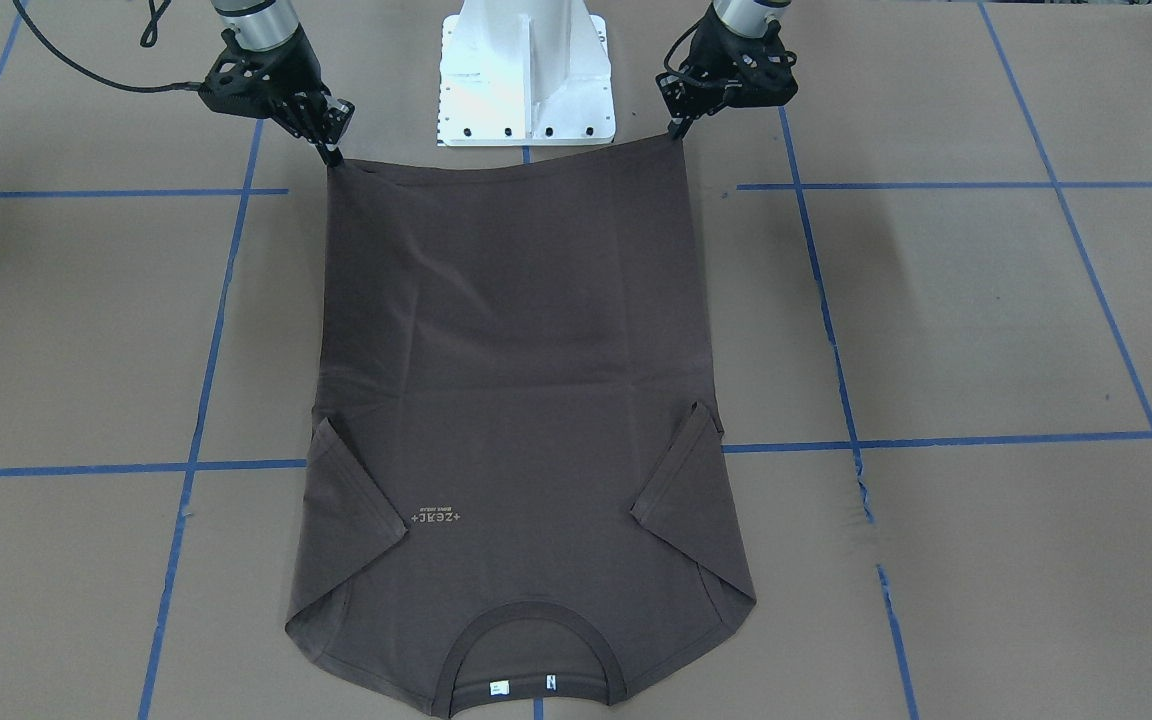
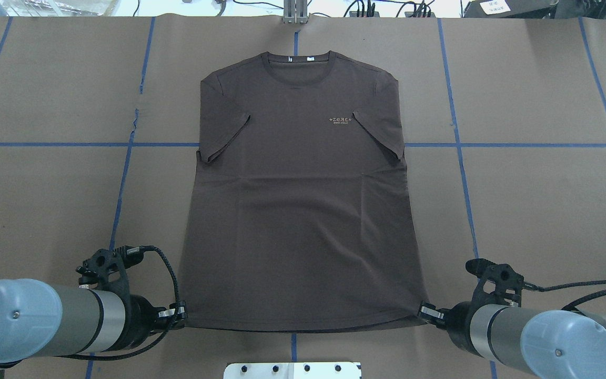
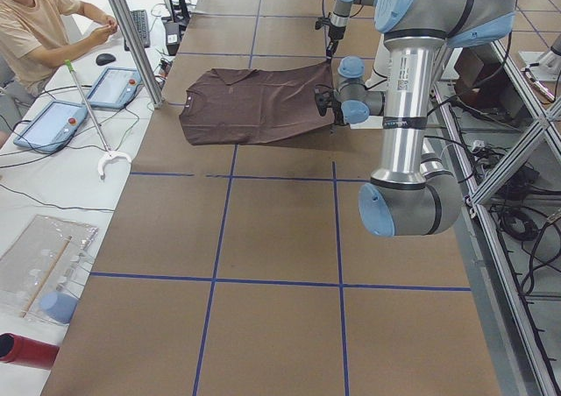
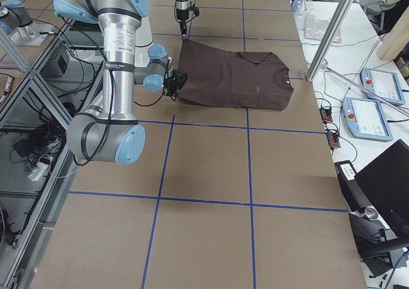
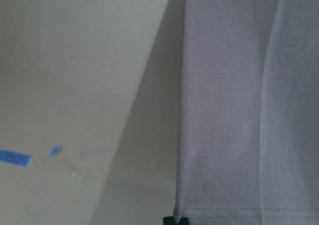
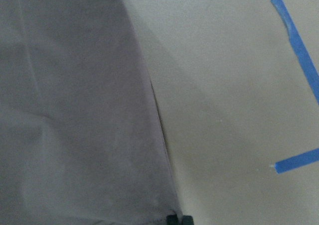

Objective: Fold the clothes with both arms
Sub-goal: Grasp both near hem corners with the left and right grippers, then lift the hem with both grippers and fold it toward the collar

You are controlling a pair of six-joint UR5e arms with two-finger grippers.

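The dark brown T-shirt lies face up on the brown table, both sleeves folded in over the chest, the collar at the far end from the robot. My left gripper is shut on the hem's left corner. At the hem's other corner my right gripper is shut as well. The hem sags slightly between them, slightly off the table, with a shadow beneath. The wrist views show the fabric hanging from the fingertips.
The white base block stands just behind the hem. Blue tape lines cross the brown tabletop. In the left side view a seated person with tablets is beyond the far table edge, beside a metal pole.
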